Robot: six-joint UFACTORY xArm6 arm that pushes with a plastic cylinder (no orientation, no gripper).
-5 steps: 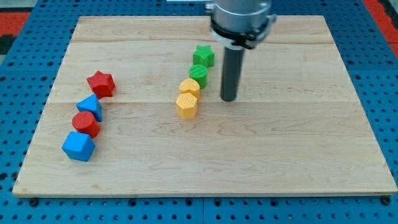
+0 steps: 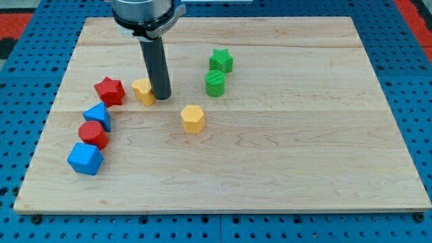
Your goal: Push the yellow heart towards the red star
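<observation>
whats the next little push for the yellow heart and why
Probably one more short push toward the view's left. My tip sits against the right side of the yellow heart, and the red star lies just to the heart's left with a narrow gap between them. They sit at nearly the same height in the view, so a straight leftward nudge should close it.

Bright, even overhead light falls on the pale wooden worktop (image 2: 283,169), without glare. Shadows are short and soft, hugging each block's base. The focus is sharp throughout, with no visible blur or distortion at the edges.
</observation>
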